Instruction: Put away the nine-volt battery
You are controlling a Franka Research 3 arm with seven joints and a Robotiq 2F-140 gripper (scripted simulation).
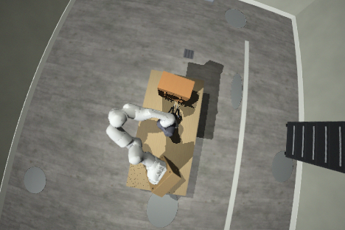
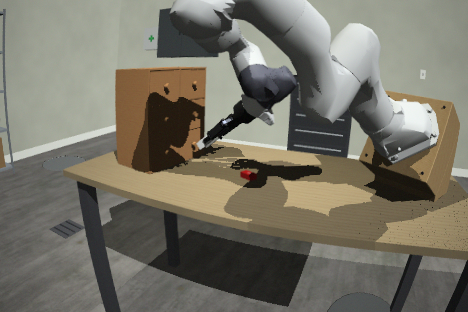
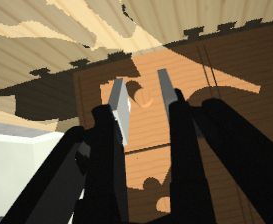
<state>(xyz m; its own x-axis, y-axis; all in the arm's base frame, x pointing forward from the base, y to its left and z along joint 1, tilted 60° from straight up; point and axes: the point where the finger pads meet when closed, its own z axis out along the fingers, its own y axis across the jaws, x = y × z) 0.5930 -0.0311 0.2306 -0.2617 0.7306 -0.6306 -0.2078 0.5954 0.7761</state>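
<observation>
One bottom-drawer knob between the fingertips, battery on the worktop.

Tool (image 1: pixel 176 106) (image 2: pixel 201 144) (image 3: pixel 143 87) partly open, fingers apart, nothing clenched; a visible gap flanks the round knob (image 2: pixel 195 146) (image 3: pixel 143 97). Red block (image 2: pixel 248 175), taken as the loose nine-volt, lies on the worktop (image 1: pixel 155 144) (image 2: pixel 200 205) (image 3: pixel 87 30), well apart from the chest (image 1: pixel 176 85) (image 2: pixel 132 115) (image 3: pixel 142 170). Chest upright, two columns of three drawers, fronts look flush.

Around: sloped wooden mount (image 1: pixel 173 180) (image 2: pixel 450 125) at the opposite end, dark drawer cabinet (image 1: pixel 307 129) (image 2: pixel 320 140) with pale bar handles, grey wall cabinet (image 2: pixel 170 35), slotted floor grille (image 1: pixel 189 54) (image 2: pixel 66 228). White arm (image 1: pixel 118 118) (image 2: pixel 300 10) arches over the worktop.

Materials: chest orange-brown with wood grain, boxy; worktop pale striped wood, dark legs; finger pads flat, grey; arm smooth, rounded.

Hard to read: shadow covers much of the drawer fronts; drawer contents hidden; block not distinguishable from the top; wrist view cuts off part of the chest.
</observation>
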